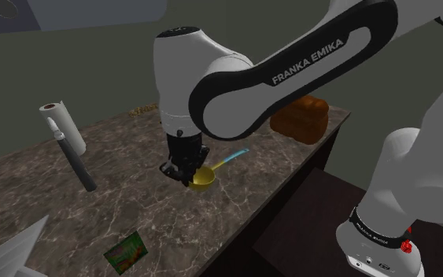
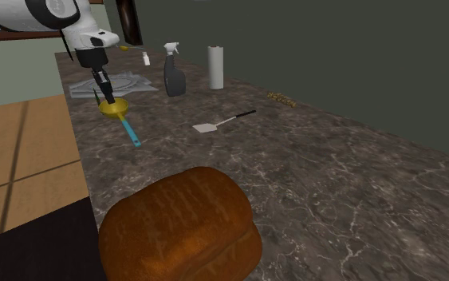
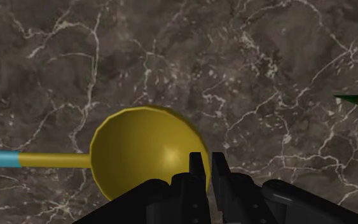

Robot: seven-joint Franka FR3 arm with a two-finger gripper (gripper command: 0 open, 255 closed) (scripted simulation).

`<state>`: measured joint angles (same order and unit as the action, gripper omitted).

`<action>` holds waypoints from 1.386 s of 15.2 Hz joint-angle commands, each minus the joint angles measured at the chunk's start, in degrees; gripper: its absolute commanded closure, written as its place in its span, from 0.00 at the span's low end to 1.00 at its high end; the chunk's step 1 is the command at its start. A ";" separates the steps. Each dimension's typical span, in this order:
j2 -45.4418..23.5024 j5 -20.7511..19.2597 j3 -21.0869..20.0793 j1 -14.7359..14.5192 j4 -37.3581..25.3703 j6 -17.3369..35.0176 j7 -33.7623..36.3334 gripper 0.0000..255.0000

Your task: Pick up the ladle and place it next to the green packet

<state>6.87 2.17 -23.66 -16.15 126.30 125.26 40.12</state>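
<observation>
Claw nearly shut, fingers w/ just a thin gap, and the rim of the ladle sits in that gap, so it looks pinched at the bowl edge, on the side facing the packet. Can't tell if the bowl is off the counter yet.

Handle, yellow going to a blue end, runs straight out from the bowl on the side away from the claw, lying about level w/ the counter.

Packet stands upright, well apart from the claw. In the shoulder view it's down and left of it, near the counter's front edge. So the ladle's long axis is roughly in line w/ the path: packet one way, handle trailing the opposite way.

Judgement: next move is a carry bowl-first toward the packet. An off-centre rim grip w/ a long handle could let the ladle swing or tip.
</observation>
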 commanded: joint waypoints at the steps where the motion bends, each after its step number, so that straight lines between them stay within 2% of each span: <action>1: -0.62 -0.27 -0.10 0.01 0.93 1.54 0.21 1.00; 9: -3.79 -1.85 -0.49 0.05 4.24 7.77 1.45 1.00; 17: -3.79 -1.85 -0.49 0.05 4.24 7.77 1.45 1.00; 18: -3.79 -1.85 -0.49 0.05 4.24 7.77 1.45 0.00; 21: -3.79 -1.85 -0.49 0.05 4.24 7.77 1.45 0.00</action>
<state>3.08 0.32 -24.15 -16.10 130.53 133.03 41.57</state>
